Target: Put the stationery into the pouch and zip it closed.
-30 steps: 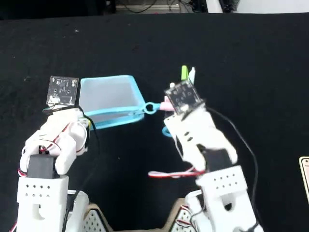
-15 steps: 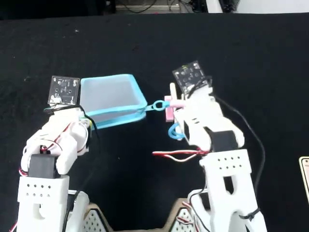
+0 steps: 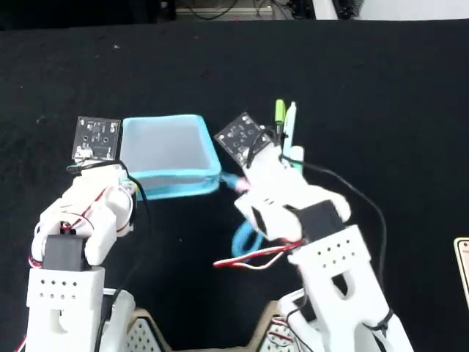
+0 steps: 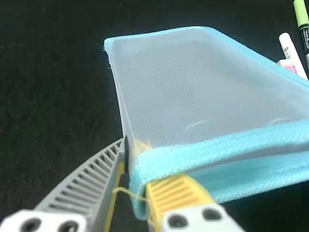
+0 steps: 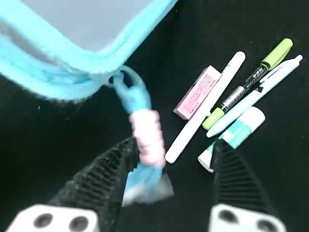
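Observation:
The light-blue mesh pouch (image 3: pixel 168 150) is held up above the black table. My left gripper (image 3: pixel 129 188) is shut on its near left corner; in the left wrist view the fingers (image 4: pixel 133 162) pinch the blue edge of the pouch (image 4: pixel 193 87). My right gripper (image 3: pixel 243 188) hovers at the pouch's right end, open. In the right wrist view the zip pull (image 5: pixel 145 133), a blue loop with a pink bead, hangs between the spread fingers of that gripper (image 5: pixel 174 145), close to one finger. Beyond lie a pink eraser (image 5: pixel 195 92), a white pen (image 5: pixel 207 111), a green marker (image 5: pixel 246 87) and a teal-and-white tube (image 5: pixel 231 137).
The green marker (image 3: pixel 279 111) and a white pen (image 3: pixel 290 117) poke out behind the right arm in the high view. A blue cord loop (image 3: pixel 242 238) hangs under that arm. A card (image 3: pixel 462 264) lies at the table's right edge.
The right arm swung right, stretching the zip pull away from the pouch, then came back left and nearer to the pouch's end. The left arm and pouch stayed put.

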You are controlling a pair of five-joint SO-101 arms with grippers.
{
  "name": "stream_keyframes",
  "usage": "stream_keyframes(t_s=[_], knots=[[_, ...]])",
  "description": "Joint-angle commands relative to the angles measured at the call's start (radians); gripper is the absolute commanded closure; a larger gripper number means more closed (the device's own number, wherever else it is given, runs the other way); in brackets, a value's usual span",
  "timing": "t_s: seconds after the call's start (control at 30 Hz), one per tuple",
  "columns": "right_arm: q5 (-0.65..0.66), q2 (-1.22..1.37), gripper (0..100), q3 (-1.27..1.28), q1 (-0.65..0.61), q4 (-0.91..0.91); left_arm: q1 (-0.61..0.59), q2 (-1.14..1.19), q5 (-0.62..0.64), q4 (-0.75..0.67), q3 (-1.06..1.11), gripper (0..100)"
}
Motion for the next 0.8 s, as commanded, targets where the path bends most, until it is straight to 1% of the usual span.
stream_keyframes(t_s=[0.0,0.1,0.17,0.23,0.3,0.4,0.47,0.5,0.6,0.77], knots=[[0.000,-0.004,77.6,-0.081,-0.021,0.040,0.004,0.009,0.005,-0.014,-0.004,97],[0.000,-0.004,77.8,-0.081,-0.015,0.040,0.004,0.009,0.005,-0.014,-0.002,97],[-0.023,0.002,77.9,-0.085,0.005,0.028,0.004,0.009,0.005,-0.014,-0.002,97],[-0.084,0.005,77.9,-0.076,0.066,-0.028,0.004,0.009,0.005,-0.014,-0.002,97],[-0.140,0.018,78.3,-0.059,0.157,-0.086,0.004,0.009,0.006,-0.014,-0.002,97],[-0.190,0.082,84.7,-0.054,0.261,-0.160,0.004,0.009,0.006,-0.014,-0.001,97],[-0.212,0.154,89.1,-0.065,0.298,-0.195,0.004,0.009,0.006,-0.014,-0.001,97],[-0.221,0.199,90.0,-0.079,0.304,-0.204,0.004,0.009,0.006,-0.012,-0.001,97],[-0.236,0.349,87.9,-0.136,0.299,-0.204,0.004,0.009,0.006,-0.012,-0.001,97],[-0.288,0.591,85.2,-0.248,0.236,-0.215,0.004,0.009,0.005,-0.012,-0.001,97]])
